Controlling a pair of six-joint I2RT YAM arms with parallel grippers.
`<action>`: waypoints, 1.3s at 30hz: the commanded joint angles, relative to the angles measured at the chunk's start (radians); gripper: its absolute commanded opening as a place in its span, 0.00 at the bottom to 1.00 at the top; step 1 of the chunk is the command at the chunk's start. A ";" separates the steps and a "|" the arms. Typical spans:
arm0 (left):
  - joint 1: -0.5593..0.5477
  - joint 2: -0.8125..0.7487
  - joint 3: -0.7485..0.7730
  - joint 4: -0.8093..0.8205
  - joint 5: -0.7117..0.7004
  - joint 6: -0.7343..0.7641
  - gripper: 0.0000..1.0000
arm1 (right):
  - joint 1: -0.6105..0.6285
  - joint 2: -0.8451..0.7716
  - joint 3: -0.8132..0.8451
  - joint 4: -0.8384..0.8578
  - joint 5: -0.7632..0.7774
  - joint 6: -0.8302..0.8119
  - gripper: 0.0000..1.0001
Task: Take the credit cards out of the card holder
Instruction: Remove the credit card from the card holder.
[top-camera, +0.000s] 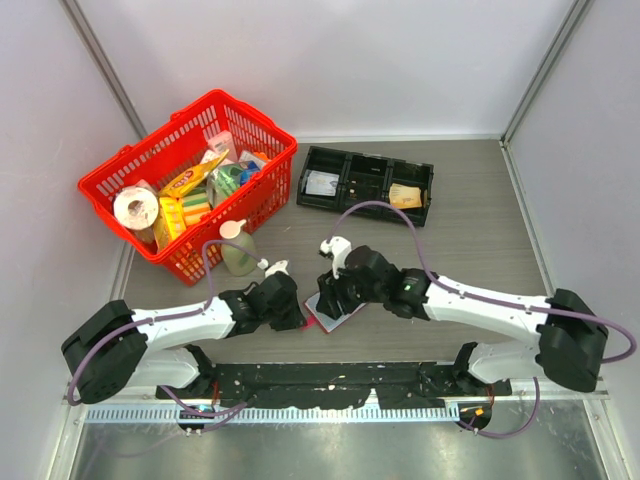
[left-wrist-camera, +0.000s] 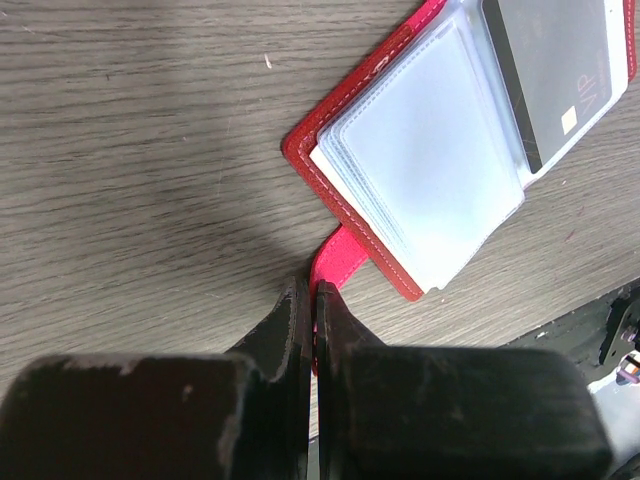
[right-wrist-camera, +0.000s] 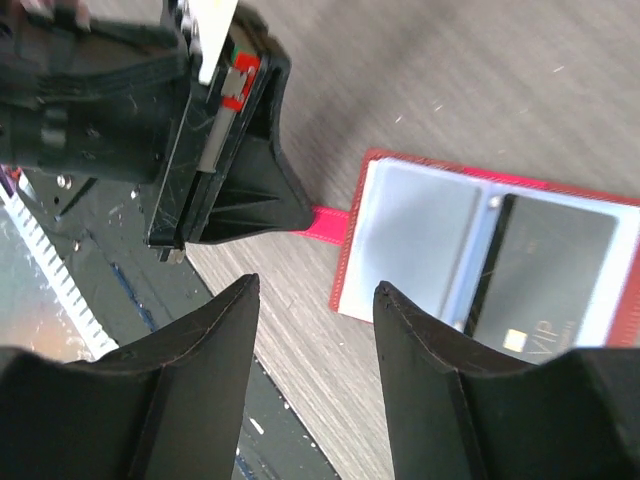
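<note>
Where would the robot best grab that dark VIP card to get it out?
The card lies flat in the open card holder, so only a thin edge offers a hold. Likely come from above, on the side away from the red tab, which the left gripper pinches.

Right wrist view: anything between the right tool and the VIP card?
No loose object. The open right tool hangs short of the dark red folding wallet; the dark grey VIP card sits among clear plastic sleeves, one overlapping its edge. The left tool, shut on the red snap tab, is off to the side.
</note>
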 joint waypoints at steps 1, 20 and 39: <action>-0.002 -0.017 -0.006 -0.014 -0.048 0.014 0.00 | -0.053 -0.117 -0.006 -0.007 0.118 -0.007 0.54; 0.098 -0.117 0.249 -0.297 -0.287 0.165 0.64 | -0.326 -0.013 -0.216 0.310 -0.142 0.144 0.17; 0.078 0.086 0.165 0.284 0.015 -0.041 0.57 | -0.420 0.168 -0.319 0.452 -0.253 0.202 0.07</action>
